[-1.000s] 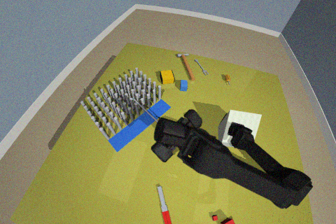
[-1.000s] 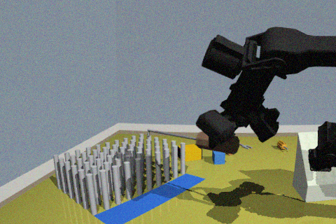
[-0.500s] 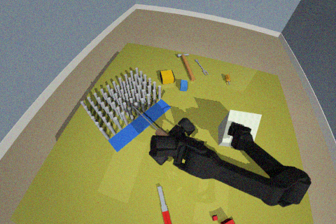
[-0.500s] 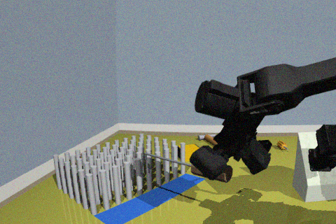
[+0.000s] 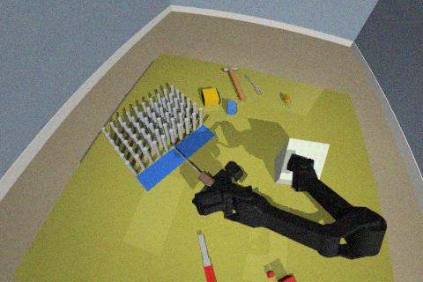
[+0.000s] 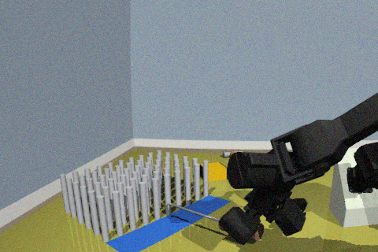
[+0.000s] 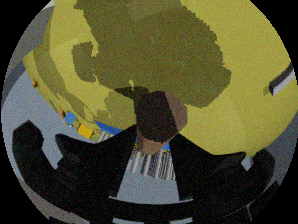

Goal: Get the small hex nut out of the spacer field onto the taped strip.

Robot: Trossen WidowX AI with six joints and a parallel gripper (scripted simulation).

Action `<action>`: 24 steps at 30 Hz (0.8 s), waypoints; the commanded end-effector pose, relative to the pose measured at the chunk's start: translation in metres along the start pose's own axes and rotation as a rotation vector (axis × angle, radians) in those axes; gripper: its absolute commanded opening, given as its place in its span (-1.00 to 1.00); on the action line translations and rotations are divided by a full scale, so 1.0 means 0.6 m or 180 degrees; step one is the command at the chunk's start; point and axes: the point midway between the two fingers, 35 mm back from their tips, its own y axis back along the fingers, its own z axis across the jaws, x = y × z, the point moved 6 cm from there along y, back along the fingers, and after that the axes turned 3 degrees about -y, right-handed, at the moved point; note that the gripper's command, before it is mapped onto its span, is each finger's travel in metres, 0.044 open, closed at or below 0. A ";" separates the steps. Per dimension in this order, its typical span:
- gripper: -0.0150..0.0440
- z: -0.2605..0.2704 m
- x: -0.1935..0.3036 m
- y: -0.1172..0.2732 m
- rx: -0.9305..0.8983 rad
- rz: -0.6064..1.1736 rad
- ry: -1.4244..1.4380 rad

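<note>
The metal spacers (image 5: 201,117) (image 6: 205,179) (image 7: 159,165) stand upright in rows behind the blue taped strip (image 5: 154,179) (image 6: 135,240) (image 7: 107,127). My gripper (image 5: 216,184) (image 6: 263,224) is shut on the brown handle (image 5: 205,179) (image 6: 258,232) (image 7: 177,111) of a hook tool, low over the table in front of the strip. The tool's thin grey shaft (image 5: 189,163) (image 6: 197,213) reaches across above the strip. Its short bent-down tip (image 6: 168,208) is by the front row of spacers; whether it touches one I cannot tell. The hex nut is not discernible in any view.
A yellow block (image 5: 211,96) (image 6: 214,172) (image 7: 85,131) and a blue block (image 5: 231,107) (image 7: 70,118) sit right of the field. A hammer (image 5: 236,85), wrench (image 5: 253,84) and orange item (image 5: 286,98) lie behind. A white block (image 5: 322,152) is beside the arm; a red-handled tool (image 5: 209,272) lies in front.
</note>
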 end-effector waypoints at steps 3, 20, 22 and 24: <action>-0.49 0.002 -0.007 -0.009 0.0005 0.0041 -0.0029; -0.49 0.001 0.006 -0.018 0.0005 0.0042 -0.0028; -0.49 0.001 0.008 -0.019 0.0005 0.0043 -0.0027; -0.49 0.000 0.009 -0.021 0.0006 0.0043 -0.0027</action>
